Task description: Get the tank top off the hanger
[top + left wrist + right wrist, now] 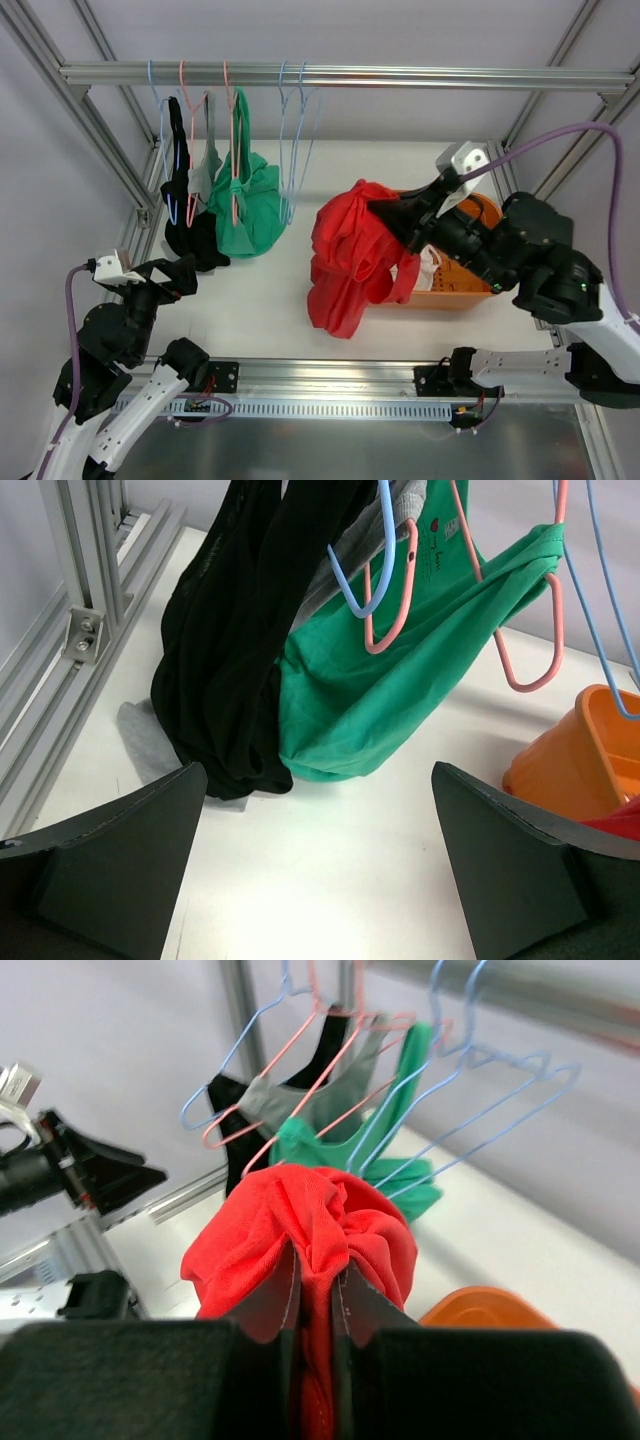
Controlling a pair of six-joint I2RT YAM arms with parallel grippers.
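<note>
Red tank top (350, 255): bunched above the left wall of the orange basket (468, 297), on no hanger; upper folds well above rim height, lower folds hanging just left of the basket
Right fingers (392, 213): pinched nearly closed on a fold at the top of the red tank top, above the basket's left rim
Long axis of the red top: along the basket's left wall, from far edge to near edge, trailing below the grip
Which way to go: the basket's opening lies directly right of the held bundle, so the coming move looks like a short carry rightward and a release
Basket contents: a pale cloth shows inside near the left wall; I cannot tell what else
Left fingers (183, 272): spread wide, holding nothing, well left of the basket
Nearer arm: the right, by far
Rail (400, 75): beyond the basket
Blue hangers (295, 150): bare, on the rail, beyond the basket and to its left
Green top (250, 215): on a pink hanger (232, 150), further left
Black garment (190, 235): further left again, hanging
</note>
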